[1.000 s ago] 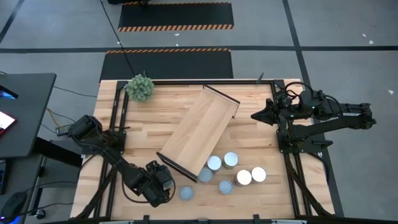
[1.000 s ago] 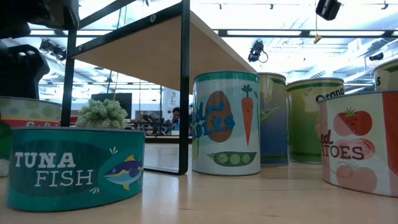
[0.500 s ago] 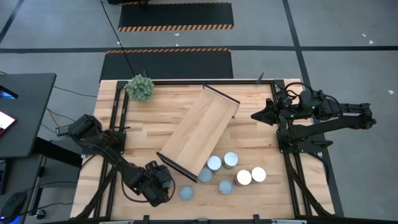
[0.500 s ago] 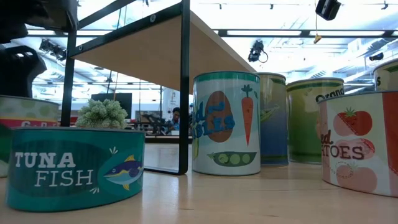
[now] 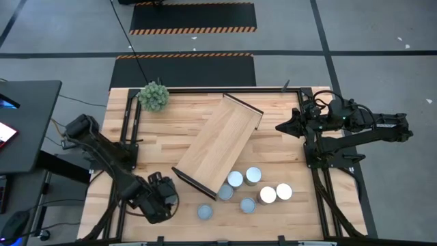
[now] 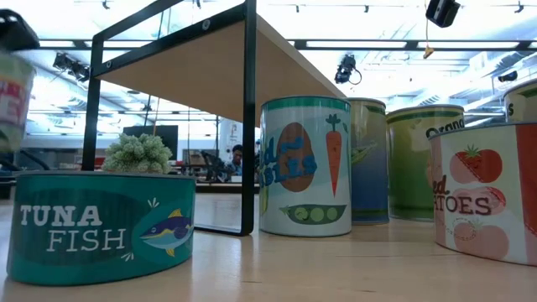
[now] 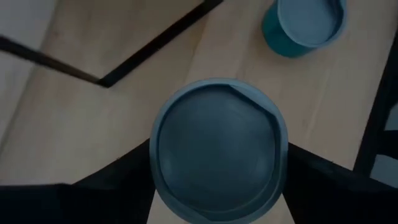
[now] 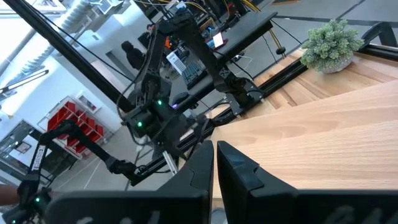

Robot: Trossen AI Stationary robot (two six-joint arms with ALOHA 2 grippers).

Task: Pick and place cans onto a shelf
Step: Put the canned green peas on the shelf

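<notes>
My left gripper (image 5: 158,198) is near the table's front left corner, shut on a can with a round grey top (image 7: 217,149). The can also shows at the left edge of the low view (image 6: 12,92), above the table. Several other cans (image 5: 254,191) stand on their bases at the front of the table, by the shelf's near end. A teal tuna can (image 5: 205,212) stands closest to my left gripper. The shelf (image 5: 218,143) lies slantwise across the middle of the table. My right gripper (image 5: 280,126) is shut and empty at the far right. My left gripper pinches the can's side wall (image 7: 153,155) between its two fingers (image 7: 118,177), one on each opposite side, just below the top rim. The fingers come from above, slanting down. The can is lifted clear of the table, its top up.
A green bushy plant (image 5: 153,96) stands at the far left corner. The shelf's dark end frame (image 6: 249,117) stands between the tuna can (image 6: 101,222) and the vegetable can (image 6: 305,164). Black rails run along the table's left and right sides.
My left gripper has gone toward the table's left edge and up, now shut on the can. The can stood on the table a second ago and is now lifted clear of it.
</notes>
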